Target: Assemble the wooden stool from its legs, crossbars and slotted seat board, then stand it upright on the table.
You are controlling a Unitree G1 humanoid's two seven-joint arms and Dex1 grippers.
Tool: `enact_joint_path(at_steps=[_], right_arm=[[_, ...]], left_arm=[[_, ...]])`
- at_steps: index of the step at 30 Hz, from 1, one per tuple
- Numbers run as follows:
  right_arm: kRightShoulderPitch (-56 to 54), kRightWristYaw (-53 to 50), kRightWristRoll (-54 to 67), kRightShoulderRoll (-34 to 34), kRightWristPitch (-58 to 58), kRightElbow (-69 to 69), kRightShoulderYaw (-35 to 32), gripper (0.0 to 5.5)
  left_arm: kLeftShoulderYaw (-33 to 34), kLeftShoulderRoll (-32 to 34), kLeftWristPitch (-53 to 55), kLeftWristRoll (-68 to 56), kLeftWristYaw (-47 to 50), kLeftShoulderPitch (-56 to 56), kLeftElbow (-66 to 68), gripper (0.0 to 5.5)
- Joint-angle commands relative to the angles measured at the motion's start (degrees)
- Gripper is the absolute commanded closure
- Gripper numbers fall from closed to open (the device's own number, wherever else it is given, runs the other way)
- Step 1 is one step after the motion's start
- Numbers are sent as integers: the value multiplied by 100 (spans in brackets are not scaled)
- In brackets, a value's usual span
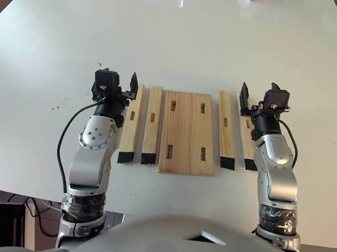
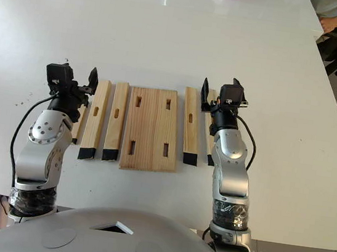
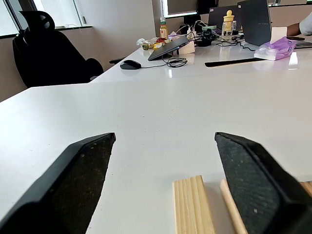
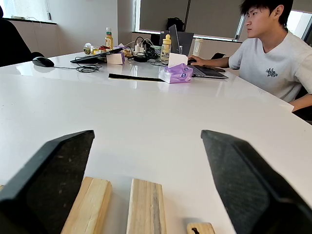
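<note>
Laid flat on the table [image 1: 167,45] is the seat board [image 1: 186,133], with two legs [image 1: 152,125] set beside each long edge. The left gripper [image 1: 118,81] and right gripper [image 1: 260,91] are held over the outer legs' far ends, jaws spread wide, nothing gripped.

Office: laptop [image 3: 254,22], mouse [image 3: 130,64], desk chair [image 3: 48,53], big white table [image 3: 195,107].

The two head eyes look steeply down over the table [image 1: 41,53] and share nearly all of it — each wrist camera sits low and close, facing outward across it.
</note>
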Motion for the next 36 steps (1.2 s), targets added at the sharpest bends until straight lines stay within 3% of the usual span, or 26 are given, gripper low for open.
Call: enact_joint_path(at_steps=[1,19,36], right_arm=[[7,-38,2,25,131,-113,-38,145],[99,-163,202,241,460,-444,-241,145],[77,-239,131,239,607,-606,-292,145]], left_arm=[[-81,35,209,-70,-121,130,-193,170],[-18,166,1095,-130,-214,151,-644,170],[-38,-19,1151,-129,-30,143,-738,170]])
